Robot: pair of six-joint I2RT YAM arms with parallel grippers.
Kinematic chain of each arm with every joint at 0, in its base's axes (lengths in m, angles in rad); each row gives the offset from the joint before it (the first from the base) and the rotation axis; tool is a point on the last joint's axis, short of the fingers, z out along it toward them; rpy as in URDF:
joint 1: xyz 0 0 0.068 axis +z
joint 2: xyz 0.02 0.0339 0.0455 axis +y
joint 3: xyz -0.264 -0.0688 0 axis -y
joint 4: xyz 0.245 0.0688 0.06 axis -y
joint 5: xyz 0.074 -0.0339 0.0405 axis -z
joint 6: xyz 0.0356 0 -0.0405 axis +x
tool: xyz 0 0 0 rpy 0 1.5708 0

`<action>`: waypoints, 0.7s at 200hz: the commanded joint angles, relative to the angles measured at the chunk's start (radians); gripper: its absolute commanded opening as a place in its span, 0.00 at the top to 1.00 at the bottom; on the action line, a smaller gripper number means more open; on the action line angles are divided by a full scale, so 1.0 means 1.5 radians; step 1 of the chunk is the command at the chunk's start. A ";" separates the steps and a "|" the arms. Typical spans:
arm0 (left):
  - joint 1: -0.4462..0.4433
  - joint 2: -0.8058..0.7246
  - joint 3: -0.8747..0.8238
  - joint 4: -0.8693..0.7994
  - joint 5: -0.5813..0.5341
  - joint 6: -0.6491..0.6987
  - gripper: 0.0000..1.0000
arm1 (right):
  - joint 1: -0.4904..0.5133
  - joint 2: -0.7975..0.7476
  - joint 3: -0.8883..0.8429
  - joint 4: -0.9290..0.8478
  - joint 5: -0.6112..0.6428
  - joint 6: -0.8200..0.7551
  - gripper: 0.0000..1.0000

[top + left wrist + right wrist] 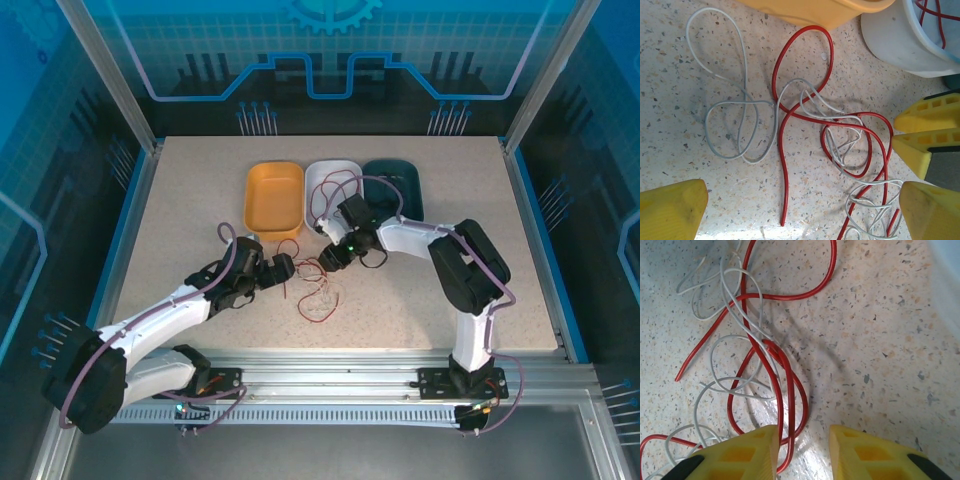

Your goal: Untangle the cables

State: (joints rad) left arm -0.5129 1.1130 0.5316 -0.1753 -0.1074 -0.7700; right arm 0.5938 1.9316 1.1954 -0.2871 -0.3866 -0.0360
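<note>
Both jaws open, empty, above the cables (781,170).

Red cable (783,175), whitish cable (744,60): thin looping strands, intertwined, flat on tabletop (680,165); red end free.

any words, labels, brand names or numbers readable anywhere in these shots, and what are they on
None: no text can be read anywhere.
The back wall carries only a gear outline and circuit-style lines, no letters.
The orange bin, white bin, dark green bin and the cables bear no print.
</note>
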 commanded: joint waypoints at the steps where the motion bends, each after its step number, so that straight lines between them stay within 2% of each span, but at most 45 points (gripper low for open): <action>1: 0.004 0.001 0.010 0.005 0.010 -0.010 0.01 | 0.005 0.029 0.024 -0.017 -0.018 -0.019 0.68; 27: 0.004 0.004 0.010 0.006 0.012 -0.010 0.01 | 0.013 0.051 0.050 -0.041 -0.014 -0.033 0.70; 57: 0.003 -0.001 0.009 0.003 0.011 -0.011 0.01 | 0.021 0.050 0.064 -0.058 -0.005 -0.038 0.84; 92: 0.004 -0.010 0.007 -0.001 0.008 -0.010 0.01 | 0.021 -0.006 0.043 -0.064 0.018 -0.033 1.00; 140: 0.004 -0.010 0.011 0.008 0.018 -0.008 0.01 | 0.034 -0.128 0.015 -0.091 0.124 -0.026 1.00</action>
State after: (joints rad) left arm -0.5129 1.1114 0.5316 -0.1753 -0.1070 -0.7807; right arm 0.6209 1.8610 1.2350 -0.3847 -0.2943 -0.0792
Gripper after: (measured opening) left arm 0.992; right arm 0.040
